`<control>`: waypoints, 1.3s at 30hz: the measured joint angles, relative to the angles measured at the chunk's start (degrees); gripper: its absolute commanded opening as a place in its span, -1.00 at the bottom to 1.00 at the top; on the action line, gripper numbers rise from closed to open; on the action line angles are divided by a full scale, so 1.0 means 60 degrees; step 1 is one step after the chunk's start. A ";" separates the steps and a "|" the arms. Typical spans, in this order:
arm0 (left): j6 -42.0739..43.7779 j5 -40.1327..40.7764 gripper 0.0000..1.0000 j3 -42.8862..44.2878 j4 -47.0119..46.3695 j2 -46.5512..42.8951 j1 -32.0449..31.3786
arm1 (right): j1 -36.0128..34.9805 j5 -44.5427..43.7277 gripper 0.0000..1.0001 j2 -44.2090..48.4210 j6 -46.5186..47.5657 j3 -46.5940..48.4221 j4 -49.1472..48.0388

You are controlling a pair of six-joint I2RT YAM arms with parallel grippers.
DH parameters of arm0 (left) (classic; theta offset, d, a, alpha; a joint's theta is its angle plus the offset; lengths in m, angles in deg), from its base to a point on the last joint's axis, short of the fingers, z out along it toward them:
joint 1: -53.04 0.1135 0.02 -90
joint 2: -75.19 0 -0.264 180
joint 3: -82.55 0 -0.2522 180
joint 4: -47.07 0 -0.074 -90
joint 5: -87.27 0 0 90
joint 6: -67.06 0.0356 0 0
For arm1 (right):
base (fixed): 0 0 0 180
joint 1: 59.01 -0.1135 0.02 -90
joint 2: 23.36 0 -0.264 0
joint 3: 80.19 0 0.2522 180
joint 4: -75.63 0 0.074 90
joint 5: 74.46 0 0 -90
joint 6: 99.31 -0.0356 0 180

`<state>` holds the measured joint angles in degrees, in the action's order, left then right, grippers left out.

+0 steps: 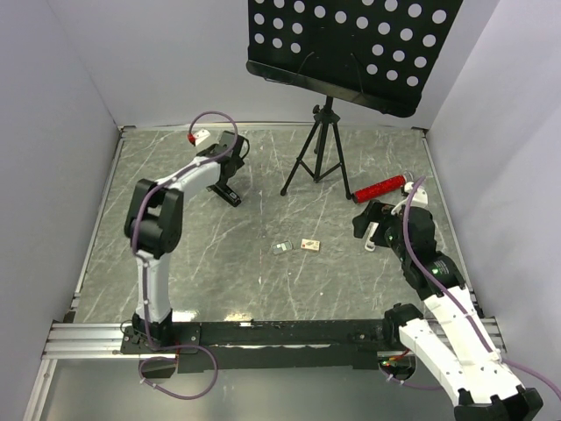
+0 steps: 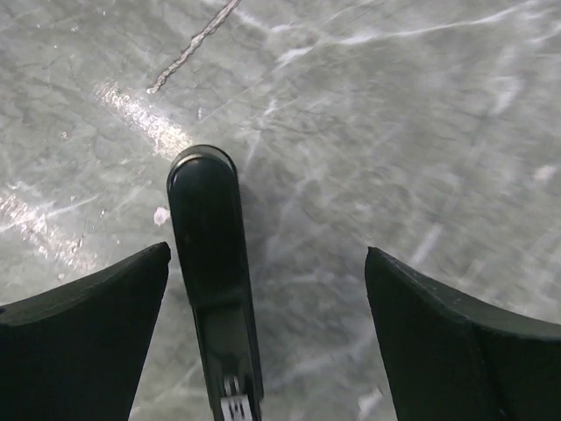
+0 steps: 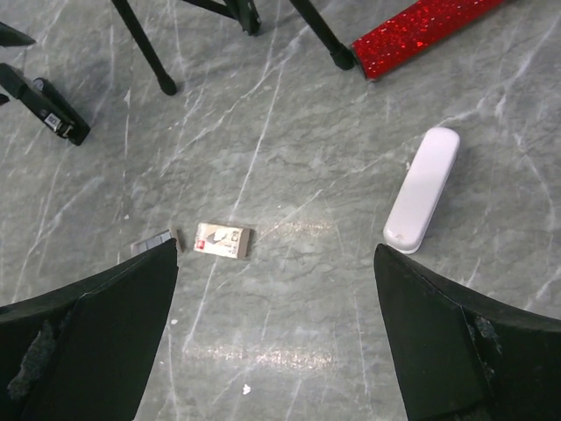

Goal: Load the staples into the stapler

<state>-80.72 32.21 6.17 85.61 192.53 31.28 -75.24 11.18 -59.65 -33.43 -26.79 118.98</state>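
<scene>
The staples [image 1: 280,247] are a tiny silvery strip on the table's middle, next to a small tan-and-white box [image 1: 309,245]. In the right wrist view the staples [image 3: 153,243] lie partly behind my finger, left of the box [image 3: 223,239]. A black stapler [image 1: 230,195] lies at the back left. My left gripper [image 1: 230,175] is open right above it; in the left wrist view the stapler [image 2: 210,263] lies between the fingers, nearer the left one, with the gripper [image 2: 267,254] empty. My right gripper [image 1: 366,230] is open and empty above the table [image 3: 273,250].
A red glittery tube [image 1: 379,189] lies at the back right and shows in the right wrist view [image 3: 421,26]. A white stapler [image 3: 422,189] lies just beyond my right finger. A black music stand's tripod [image 1: 316,162] stands at the back centre. Walls enclose the table.
</scene>
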 measured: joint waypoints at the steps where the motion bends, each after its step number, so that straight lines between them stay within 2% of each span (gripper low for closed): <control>1: -0.0058 0.0011 0.89 0.0244 0.0168 0.0280 0.0022 | -0.0015 -0.0062 0.99 0.0000 0.0011 -0.0004 0.0000; 4: -0.0317 0.0055 0.71 0.0852 0.0787 0.1045 0.0135 | -0.0109 -0.0233 0.99 -0.0011 0.0073 -0.0015 -0.0007; 14: -0.0729 0.0058 -0.44 0.0849 0.1606 0.1326 0.0306 | -0.0554 -0.0565 0.99 -0.0262 0.0284 -0.0131 -0.0087; 18: -0.0433 0.0066 -0.74 0.0215 0.1402 0.0863 0.0299 | -0.0648 -0.0586 0.99 -0.0270 0.0346 -0.0182 -0.0270; 24: 0.0943 -0.0382 -0.79 -0.1847 0.1035 -0.0699 0.0299 | -0.0710 -0.0521 0.99 -0.0331 0.0386 -0.0313 -0.0379; 30: 0.3555 -0.1548 -0.83 -0.3927 0.0197 -0.3257 -0.0029 | -0.0725 -0.0189 0.99 -0.0277 0.0463 -0.0619 -0.0645; 33: 0.5089 -0.2350 -0.84 -0.4677 -0.0310 -0.4499 -0.0790 | -0.0736 0.0091 0.99 -0.0237 0.0503 -0.0739 -0.0699; 39: 0.7395 -0.4364 -0.89 -0.6262 -0.1169 -0.6189 -0.3217 | -0.0739 0.0463 0.99 -0.0153 0.0539 -0.0750 -0.0758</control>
<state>-36.35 6.02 -31.40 78.59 155.39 11.98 -79.68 13.96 -60.57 -30.20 -31.29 114.43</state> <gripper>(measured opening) 0.362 0.996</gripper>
